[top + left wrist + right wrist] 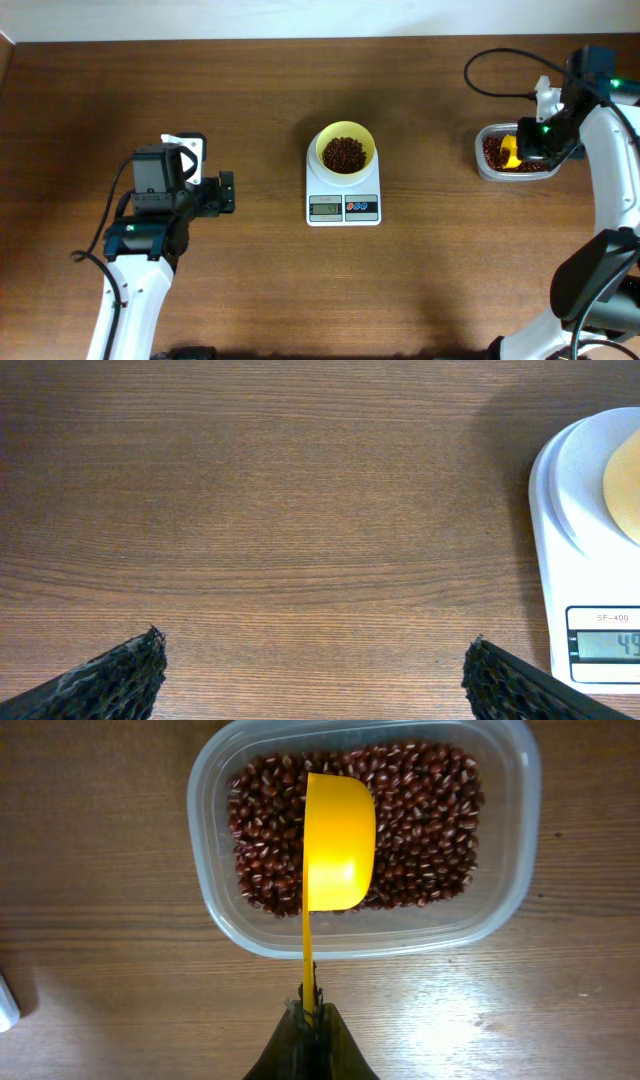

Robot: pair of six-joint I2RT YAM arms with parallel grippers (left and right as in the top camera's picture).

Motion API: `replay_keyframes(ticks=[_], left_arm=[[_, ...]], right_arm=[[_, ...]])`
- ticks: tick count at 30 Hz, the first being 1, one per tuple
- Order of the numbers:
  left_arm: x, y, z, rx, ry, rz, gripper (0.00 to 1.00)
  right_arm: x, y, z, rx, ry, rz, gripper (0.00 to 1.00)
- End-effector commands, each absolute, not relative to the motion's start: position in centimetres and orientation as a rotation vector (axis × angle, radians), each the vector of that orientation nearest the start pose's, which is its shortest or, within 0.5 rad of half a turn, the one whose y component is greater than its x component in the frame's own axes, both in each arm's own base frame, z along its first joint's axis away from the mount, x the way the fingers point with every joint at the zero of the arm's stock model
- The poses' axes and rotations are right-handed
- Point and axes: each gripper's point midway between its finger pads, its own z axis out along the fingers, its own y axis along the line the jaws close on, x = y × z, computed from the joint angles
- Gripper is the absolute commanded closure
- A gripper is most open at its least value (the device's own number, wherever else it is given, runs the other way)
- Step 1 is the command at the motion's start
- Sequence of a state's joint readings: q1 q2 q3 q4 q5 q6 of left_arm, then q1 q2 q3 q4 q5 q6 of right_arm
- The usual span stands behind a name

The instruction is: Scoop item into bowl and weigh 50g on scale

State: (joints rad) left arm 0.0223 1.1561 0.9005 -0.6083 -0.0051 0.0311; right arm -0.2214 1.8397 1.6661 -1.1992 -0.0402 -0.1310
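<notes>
There was one scale with three round buttons, one bowl, one clear container, one yellow scoop, two grippers, left gripper and right gripper, and two lots of beans, too many to count

Bowl w/ beans on scale, mid table; container w/ scoop over it well right; L gripper left.
</notes>
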Motion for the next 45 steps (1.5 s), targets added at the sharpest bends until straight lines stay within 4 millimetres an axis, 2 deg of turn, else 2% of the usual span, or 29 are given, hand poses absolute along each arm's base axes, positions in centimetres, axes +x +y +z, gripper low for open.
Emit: replay_keyframes(ticks=[1,9,16,20,24,26,29,31,36,39,40,45], left_arm=[[32.5,1.1,16.2,0.014,2.442,0.046,0.01],[32.5,1.1,16.2,0.014,2.442,0.046,0.01],[32.5,1.1,16.2,0.013,2.442,0.046,0.01],[32.5,1.1,16.2,0.014,2.442,0.046,0.01],[32.5,1.1,16.2,0.013,2.442,0.046,0.01],[32.5,1.1,16.2,0.014,2.442,0.046,0.01],[32.5,1.1,16.2,0.014,2.442,0.046,0.01],[32.5,1.1,16.2,0.014,2.441,0.046,0.01],[32.5,1.1,16.2,0.014,2.442,0.046,0.01],[32.5,1.1,16.2,0.014,2.442,0.046,0.01],[32.5,1.1,16.2,0.014,2.442,0.046,0.01],[32.5,1.1,16.2,0.014,2.442,0.046,0.01]], right_arm=[[39.1,-8.4,15.3,0.120,2.907,-0.041,0.96],[39.2,-8.5,15.8,0.054,2.897,-0.053,0.96],[39.2,-9.1,15.9,0.061,2.894,-0.091,0.96],[38.9,-9.0,18.4,0.059,2.829,-0.108,0.96],[38.4,-8.8,18.3,0.022,2.851,-0.102,0.96],[38.6,-8.2,18.3,0.014,2.841,-0.037,0.96],[38.4,-9.1,18.3,0.022,2.849,-0.105,0.96],[38.8,-7.8,18.4,0.025,2.831,0.007,0.96],[38.8,-7.1,18.4,0.025,2.826,0.066,0.96],[38.8,-7.0,18.4,0.072,2.823,0.089,0.96],[38.8,-7.2,18.4,0.147,2.820,0.104,0.96],[38.6,-7.8,19.8,0.303,2.702,0.499,0.96]])
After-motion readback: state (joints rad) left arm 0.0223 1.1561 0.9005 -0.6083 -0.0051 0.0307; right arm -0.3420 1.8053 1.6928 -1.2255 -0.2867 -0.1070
